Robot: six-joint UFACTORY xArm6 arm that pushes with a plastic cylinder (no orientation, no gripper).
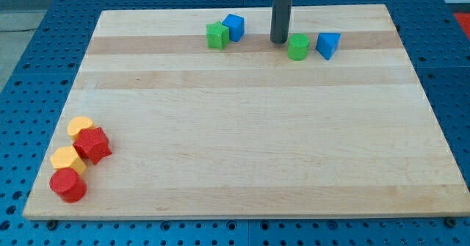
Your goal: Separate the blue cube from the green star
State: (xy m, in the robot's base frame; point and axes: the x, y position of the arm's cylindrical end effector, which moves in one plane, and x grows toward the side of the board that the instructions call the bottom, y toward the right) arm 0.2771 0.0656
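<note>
- You are looking at a flat, pale wooden board (242, 150) that is lying on a blue table with holes (29, 70).
- The straight dark rod is coming down from the view's top, and my tip (278, 40) is resting on the board near the top edge.
- The rod is not carrying any fingers, so nothing is spreading, pressing together or pinching here.
- The small blue cube (234, 26) is sitting to the left of my tip, near the board's top edge.
- The small green star-shaped block (217, 36) is sitting just to the lower left of the blue cube, and the two are touching or almost touching.
- My tip is standing apart from that pair, well to their right.
- A small green round block (298, 47) is sitting just to the right of my tip, very close to it.
- A small blue wedge-shaped block (328, 45) is sitting just right of the green round block.
- Down in the view's bottom left corner, four blocks are huddling together: a yellow block (80, 126), a red star-like block (93, 145), another yellow block (67, 160) and a red round block (67, 185).
</note>
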